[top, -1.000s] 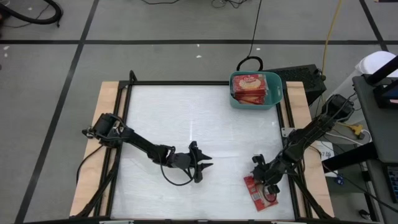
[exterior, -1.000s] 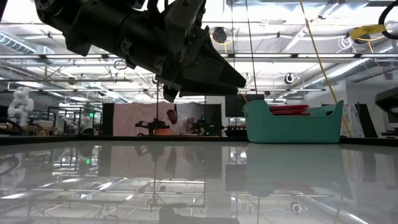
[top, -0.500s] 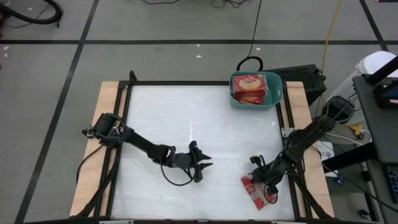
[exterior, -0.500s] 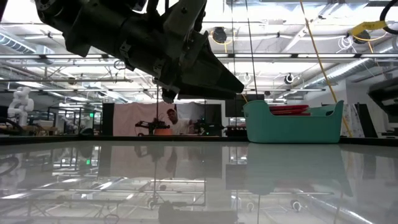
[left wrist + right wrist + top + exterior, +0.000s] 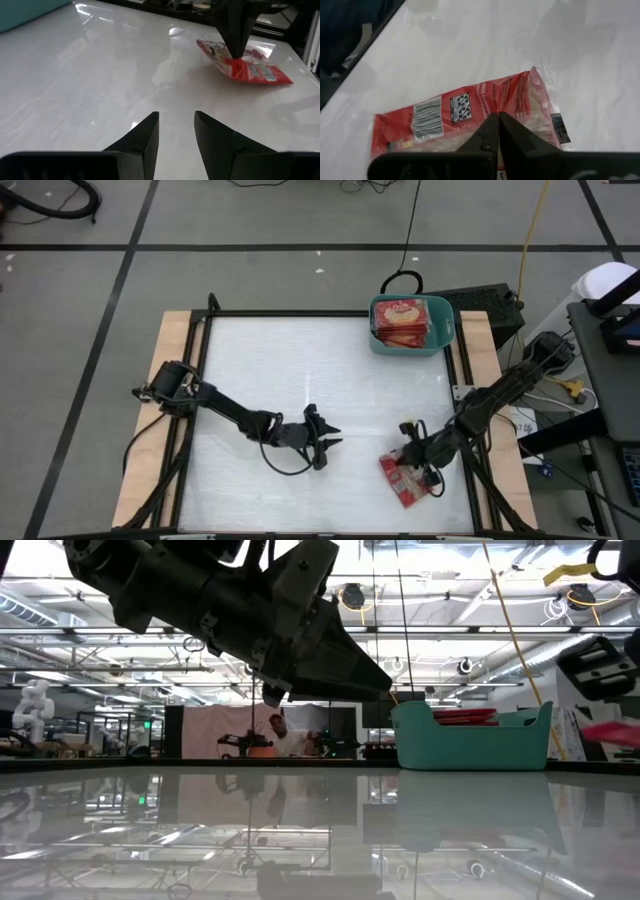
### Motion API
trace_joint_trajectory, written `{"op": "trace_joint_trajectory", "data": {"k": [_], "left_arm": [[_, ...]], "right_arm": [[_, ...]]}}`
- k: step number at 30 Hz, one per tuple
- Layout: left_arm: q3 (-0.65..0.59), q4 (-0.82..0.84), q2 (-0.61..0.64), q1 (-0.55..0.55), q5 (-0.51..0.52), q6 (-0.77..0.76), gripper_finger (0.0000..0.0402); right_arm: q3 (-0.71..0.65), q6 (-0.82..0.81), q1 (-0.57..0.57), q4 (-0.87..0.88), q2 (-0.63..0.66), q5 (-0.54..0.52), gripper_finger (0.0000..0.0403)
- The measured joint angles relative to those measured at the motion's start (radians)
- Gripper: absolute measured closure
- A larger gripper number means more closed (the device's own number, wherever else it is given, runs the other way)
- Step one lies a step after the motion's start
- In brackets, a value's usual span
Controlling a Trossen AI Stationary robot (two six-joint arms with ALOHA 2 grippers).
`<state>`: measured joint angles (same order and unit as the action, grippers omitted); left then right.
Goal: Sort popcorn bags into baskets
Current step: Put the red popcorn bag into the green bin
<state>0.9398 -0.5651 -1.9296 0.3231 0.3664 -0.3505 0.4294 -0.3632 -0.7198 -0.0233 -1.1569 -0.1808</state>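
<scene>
One red popcorn bag (image 5: 400, 483) is at the table's near right, its barcode side facing the right wrist view (image 5: 435, 117). My right gripper (image 5: 406, 464) is shut on it. The teal basket (image 5: 446, 330) stands at the far right corner with several red bags (image 5: 402, 320) lying in it; the low view shows its side wall (image 5: 470, 745). My left gripper (image 5: 330, 442) hovers open near the table's middle, its fingers (image 5: 145, 137) pointing toward the held bag (image 5: 250, 67) and touching nothing. My right gripper pinches the bag between its two fingers (image 5: 235, 37), at one long edge near the middle (image 5: 496, 111). The fingers slant down from the right. The bag sits tilted: one end (image 5: 206, 45) is raised, the barcode end (image 5: 280, 77) is low at the table.
A black box (image 5: 488, 305) sits off the table just right of the basket. Wooden strips (image 5: 160, 410) and black rails border the white tabletop (image 5: 300, 370). A cable loop (image 5: 285, 472) hangs under my left arm. A person (image 5: 275, 730) sits far back in the room.
My right gripper has moved up and toward the table's left edge, turning a little, and the red bag has come along with it, shifted left and tipped up at one end. It now shows at the low view's right edge. My left arm has kept still.
</scene>
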Motion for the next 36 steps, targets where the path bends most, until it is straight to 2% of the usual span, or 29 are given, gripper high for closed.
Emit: {"op": "trace_joint_trajectory", "data": {"k": [13,20,27,31,36], "left_arm": [[0.0,0.001,0.0,0.014,0.0,-0.01,0.0275],[0.0,-0.007,0.0,0.005,0.0,0.006,0.0275],[0.0,-0.053,0.0,0.005,0.001,0.125,0.0271],[0.0,-0.098,0.0,0.004,0.002,0.23,0.0248],[0.0,-0.158,0.0,0.004,0.032,0.389,0.0194]], "right_arm": [[0.002,0.012,0.071,-0.003,0.11,-0.032,0.0403],[0.002,0.039,0.073,-0.004,0.12,-0.033,0.0403],[0.002,0.065,0.073,-0.039,0.12,-0.035,0.0403],[0.002,0.099,0.072,-0.093,0.12,-0.058,0.0403],[0.002,0.148,0.072,-0.135,0.12,-0.059,0.0403]]}}
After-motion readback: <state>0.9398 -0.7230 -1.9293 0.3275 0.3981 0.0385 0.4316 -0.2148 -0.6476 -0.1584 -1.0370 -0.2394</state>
